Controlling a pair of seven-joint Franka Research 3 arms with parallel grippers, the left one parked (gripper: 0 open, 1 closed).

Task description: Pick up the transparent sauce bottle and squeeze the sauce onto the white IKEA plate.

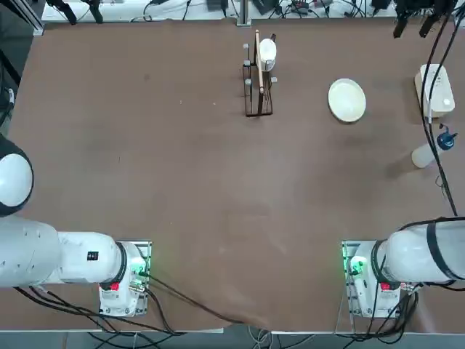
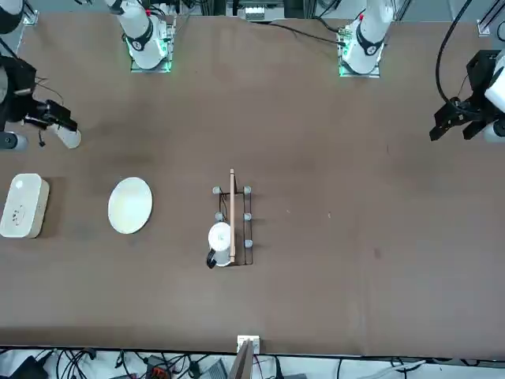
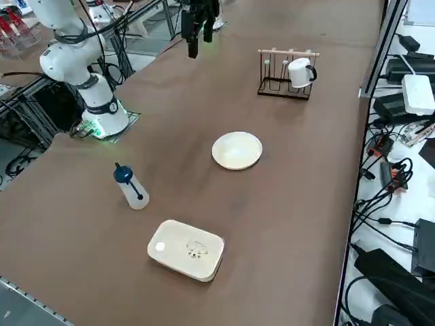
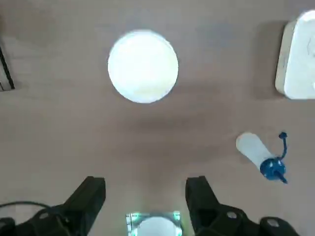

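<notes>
Hovering above the table (image 1: 182,182), right gripper (image 4: 146,194) jaws released, transparent sauce bottle (image 4: 257,152) upright, no readable labels

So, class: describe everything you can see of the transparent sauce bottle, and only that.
The transparent sauce bottle is a small cloudy-clear cylinder, soft plastic by its look, with a blue nozzle cap and a little blue tethered tip. It stands upright and alone on the brown table, between the white rectangular tray and the right arm's base, with the white IKEA plate further along. Nothing touches it; the right gripper hangs open above the table, clear of it.
</notes>
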